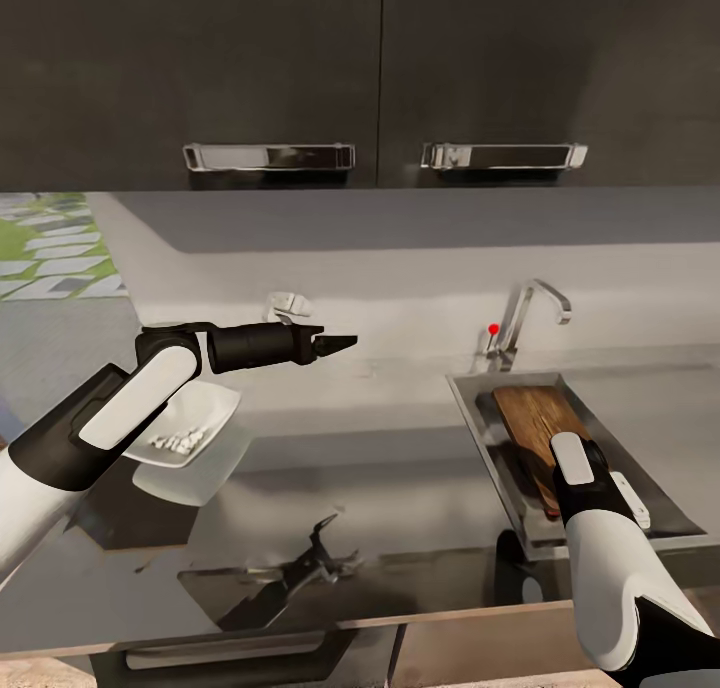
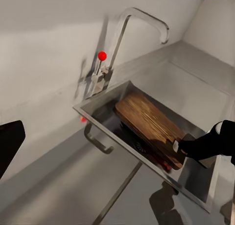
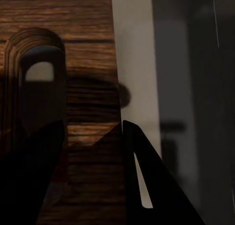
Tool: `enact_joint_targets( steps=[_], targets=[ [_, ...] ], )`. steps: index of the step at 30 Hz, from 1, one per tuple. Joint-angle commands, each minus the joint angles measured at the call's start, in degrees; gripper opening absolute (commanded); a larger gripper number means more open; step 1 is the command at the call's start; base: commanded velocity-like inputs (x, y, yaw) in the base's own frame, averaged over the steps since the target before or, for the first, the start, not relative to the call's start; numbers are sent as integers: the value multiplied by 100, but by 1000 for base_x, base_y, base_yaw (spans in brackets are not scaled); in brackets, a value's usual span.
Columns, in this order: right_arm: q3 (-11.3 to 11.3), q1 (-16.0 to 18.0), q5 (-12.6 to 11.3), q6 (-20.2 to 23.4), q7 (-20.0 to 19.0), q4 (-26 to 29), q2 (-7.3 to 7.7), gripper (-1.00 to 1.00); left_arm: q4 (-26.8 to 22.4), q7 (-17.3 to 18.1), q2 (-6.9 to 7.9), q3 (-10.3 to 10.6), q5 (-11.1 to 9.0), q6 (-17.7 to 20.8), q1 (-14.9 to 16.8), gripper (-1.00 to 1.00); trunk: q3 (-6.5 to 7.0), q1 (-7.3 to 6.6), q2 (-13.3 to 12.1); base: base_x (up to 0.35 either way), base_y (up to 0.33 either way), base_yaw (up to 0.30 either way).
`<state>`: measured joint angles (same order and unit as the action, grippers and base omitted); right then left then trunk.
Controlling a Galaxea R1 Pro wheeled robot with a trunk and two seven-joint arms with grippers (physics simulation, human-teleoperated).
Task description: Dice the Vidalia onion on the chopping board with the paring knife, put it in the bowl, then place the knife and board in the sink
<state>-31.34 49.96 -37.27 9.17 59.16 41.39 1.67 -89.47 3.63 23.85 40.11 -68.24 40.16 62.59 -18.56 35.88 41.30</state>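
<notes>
I'm counting one board (image 1: 535, 418) held over one sink (image 1: 470, 400), one tap (image 1: 530, 313), one bowl (image 1: 200, 413), two cabinet handles (image 1: 268, 156), and two arms (image 1: 110, 418).

Glossy countertop (image 1: 400, 488) — white bowl (image 1: 190, 423) resting on it.

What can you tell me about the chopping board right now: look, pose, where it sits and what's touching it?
The chopping board is a dark brown wooden rectangle with rounded corners, clear grain and a slot handle at its near end. It hangs from the right gripper over the sink. The right gripper is at the handle end; the right wrist view shows one finger through the slot and the other off the board's edge, so it is gripped. Something reddish lies beneath it, too hidden to identify.
</notes>
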Motion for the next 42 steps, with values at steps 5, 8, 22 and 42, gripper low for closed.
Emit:
enact_joint_targets(
  steps=[5,8,22,42],
  targets=[
    [-4,5,-5,57,25,10,0,-100,0,16,1,6,4,9,8,100,-44,1,7,0,0,0],
    [-4,5,-8,57,25,10,0,-100,0,15,-1,6,4,9,8,100,-48,1,7,28,2,0],
    [-4,5,-9,57,24,10,0,-100,0,15,5,6,4,9,8,100,-84,1,7,64,30,14],
    [-1,5,-9,58,18,10,0,-100,0,21,5,6,4,9,8,100,-244,1,7,0,0,63]
  ],
)
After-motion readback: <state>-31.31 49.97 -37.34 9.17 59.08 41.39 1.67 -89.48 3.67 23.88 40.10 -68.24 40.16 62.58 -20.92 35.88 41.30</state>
